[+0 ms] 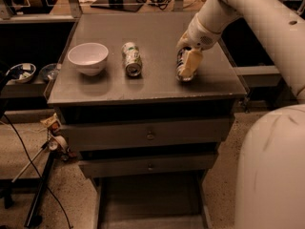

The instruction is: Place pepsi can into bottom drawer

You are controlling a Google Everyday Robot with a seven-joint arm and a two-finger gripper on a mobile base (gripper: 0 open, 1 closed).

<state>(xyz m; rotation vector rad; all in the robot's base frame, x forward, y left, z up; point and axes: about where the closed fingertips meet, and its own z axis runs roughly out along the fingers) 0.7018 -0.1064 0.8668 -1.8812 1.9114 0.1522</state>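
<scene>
The pepsi can (180, 65) is held in my gripper, just above the right part of the grey cabinet top (152, 87); only a dark sliver with a silver end shows. My gripper (187, 61) reaches down from the upper right and is closed on the can, covering most of it. The bottom drawer (150, 202) is pulled out below the cabinet front, a shallow grey tray with nothing visible in it.
A green-and-white can (132, 58) lies mid-top, left of the gripper. A white bowl (88, 57) stands at the left. Two upper drawers (150, 135) with small knobs are shut. My white base (271, 171) fills the lower right. Cables and a stand (40, 190) lie on the floor at left.
</scene>
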